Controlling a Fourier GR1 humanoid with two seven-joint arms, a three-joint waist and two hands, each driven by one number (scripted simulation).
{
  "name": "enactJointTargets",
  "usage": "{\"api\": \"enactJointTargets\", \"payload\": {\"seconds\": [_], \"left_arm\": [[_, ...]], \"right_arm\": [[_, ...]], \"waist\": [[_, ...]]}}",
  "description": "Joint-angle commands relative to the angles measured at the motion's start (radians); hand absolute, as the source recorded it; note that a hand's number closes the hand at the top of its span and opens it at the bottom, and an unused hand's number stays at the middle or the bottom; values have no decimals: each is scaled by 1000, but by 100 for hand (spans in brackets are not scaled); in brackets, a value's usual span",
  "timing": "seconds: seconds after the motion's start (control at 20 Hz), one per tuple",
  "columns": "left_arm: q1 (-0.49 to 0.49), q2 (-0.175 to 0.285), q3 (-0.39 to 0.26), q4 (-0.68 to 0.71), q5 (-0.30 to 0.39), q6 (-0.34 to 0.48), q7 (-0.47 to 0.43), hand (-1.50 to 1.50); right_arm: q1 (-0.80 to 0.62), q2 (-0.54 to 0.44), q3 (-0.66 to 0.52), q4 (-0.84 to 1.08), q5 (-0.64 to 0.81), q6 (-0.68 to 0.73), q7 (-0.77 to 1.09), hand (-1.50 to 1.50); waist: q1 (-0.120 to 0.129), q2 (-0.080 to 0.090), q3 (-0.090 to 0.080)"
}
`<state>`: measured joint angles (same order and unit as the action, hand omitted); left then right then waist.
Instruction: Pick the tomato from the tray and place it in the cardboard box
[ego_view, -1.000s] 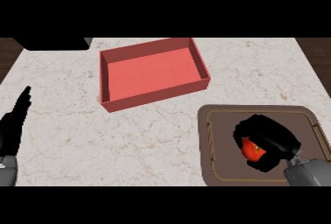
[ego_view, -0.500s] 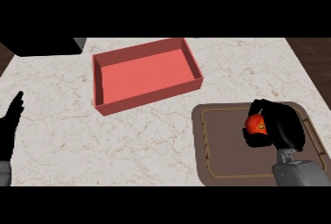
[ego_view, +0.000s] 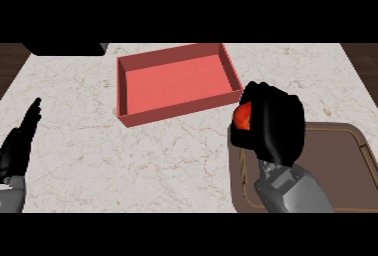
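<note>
My right hand (ego_view: 273, 127), fingers curled round the tomato (ego_view: 242, 116), has lifted it off the tray (ego_view: 339, 172) — it now hangs at the tray's far left corner, just beside the box (ego_view: 177, 82). Placing remains. My left hand (ego_view: 22, 142) rests open at the counter's (ego_view: 148, 165) left edge.

- White marble counter top (ego_view: 88, 150), veined in pale brown, across most of the view.
- Black block (ego_view: 63, 48) at the far left, cut off by the upper edge.
- Dark wood (ego_view: 10, 57) beyond both far corners.
</note>
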<state>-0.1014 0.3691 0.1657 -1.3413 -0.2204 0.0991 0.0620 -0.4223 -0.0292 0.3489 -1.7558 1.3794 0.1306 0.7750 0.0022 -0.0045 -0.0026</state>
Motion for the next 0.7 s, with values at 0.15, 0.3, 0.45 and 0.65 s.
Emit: {"api": "enactJointTargets", "payload": {"seconds": [0.15,0.3,0.45,0.65], "left_arm": [[-46,-6,0,26,-17,4,13,0],[-21,-2,-12,-34,-11,-20,21,0],[-7,1,14,18,3,-24,-32,0],[-20,-44,-30,29,-40,11,-51,0]], "right_arm": [[-314,28,36,206,-174,-119,181,150],[-460,29,-95,399,-228,-223,133,150],[-585,29,-109,531,-281,-286,169,150],[-666,29,-152,749,-376,-440,136,150]], "waist": [[19,9,2],[38,12,3],[36,12,2],[49,18,2]]}}
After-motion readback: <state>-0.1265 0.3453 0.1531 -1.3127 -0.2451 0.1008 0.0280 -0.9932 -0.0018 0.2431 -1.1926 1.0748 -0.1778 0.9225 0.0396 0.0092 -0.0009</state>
